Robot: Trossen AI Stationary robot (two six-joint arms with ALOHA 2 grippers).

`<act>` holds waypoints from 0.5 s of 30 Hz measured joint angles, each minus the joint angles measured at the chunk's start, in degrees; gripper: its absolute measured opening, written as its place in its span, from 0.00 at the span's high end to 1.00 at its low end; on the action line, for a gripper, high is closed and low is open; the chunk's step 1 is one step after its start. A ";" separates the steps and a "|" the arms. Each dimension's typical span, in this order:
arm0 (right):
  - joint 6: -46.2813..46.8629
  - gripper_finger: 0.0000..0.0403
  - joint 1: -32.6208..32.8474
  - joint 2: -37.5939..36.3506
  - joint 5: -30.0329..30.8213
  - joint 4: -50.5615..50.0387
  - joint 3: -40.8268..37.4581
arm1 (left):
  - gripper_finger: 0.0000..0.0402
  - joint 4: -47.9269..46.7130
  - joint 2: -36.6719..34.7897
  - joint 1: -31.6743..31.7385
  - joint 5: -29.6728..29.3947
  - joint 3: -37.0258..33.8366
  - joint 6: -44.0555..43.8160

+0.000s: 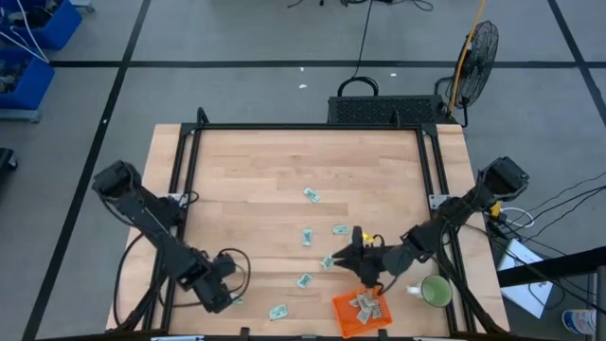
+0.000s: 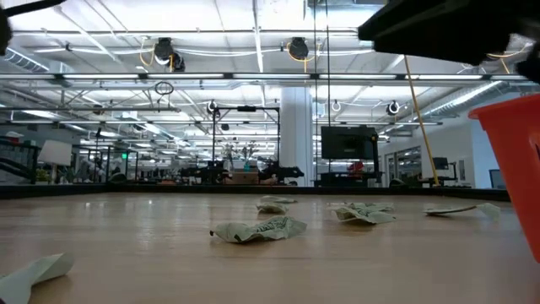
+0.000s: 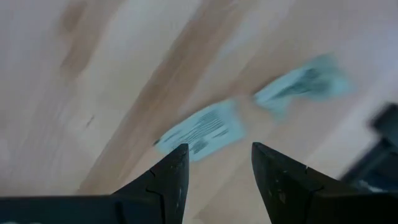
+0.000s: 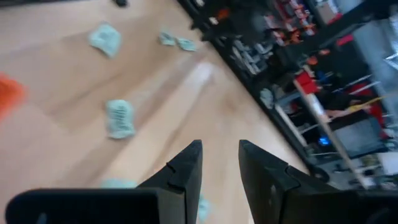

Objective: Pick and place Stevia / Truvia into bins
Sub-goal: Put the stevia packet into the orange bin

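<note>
Part-open right fingers [image 4: 219, 163], empty, above sachets [image 4: 119, 118]

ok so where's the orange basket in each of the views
High view: orange basket at the table's near edge, right of centre, beside the green mug.
Low view: its wall fills the right edge.
Left wrist view: not in it.
Right wrist view: an orange blur at the left edge, probably its corner.
Shared landmark: the scattered sachets.

The orange basket [image 2: 516, 160] is cut off at the right edge of the low view, only one corner showing. The sachets [image 3: 202, 129] under the left wrist camera are blurred, their print unreadable. Sachets inside the basket, seen from above, are too small to count.
</note>
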 joint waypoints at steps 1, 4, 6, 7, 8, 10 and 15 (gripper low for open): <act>-0.35 0.75 -0.84 0.00 -0.01 0.53 0.00 | 0.55 -0.40 0.64 -0.57 0.03 0.00 -2.01; -1.63 0.75 -3.22 0.00 -0.03 1.07 0.00 | 0.55 -0.06 2.72 -2.24 0.12 0.00 -6.30; -2.60 0.75 -4.59 0.00 -0.09 1.06 0.00 | 0.55 1.08 4.13 -2.78 0.11 0.00 -7.72; -3.01 0.75 -5.22 0.00 -0.14 1.06 0.00 | 0.55 1.44 5.01 -3.06 0.08 0.01 -8.04; -3.61 0.75 -5.88 0.00 -0.16 1.06 0.00 | 0.55 1.56 5.80 -3.18 0.09 0.00 -8.21; -4.15 0.75 -7.02 0.00 -0.20 1.06 0.00 | 0.55 1.36 7.17 -3.43 0.12 0.02 -8.30; -3.65 0.75 -8.89 0.00 -0.34 2.07 0.00 | 0.56 1.45 9.21 -3.41 0.90 0.35 -8.22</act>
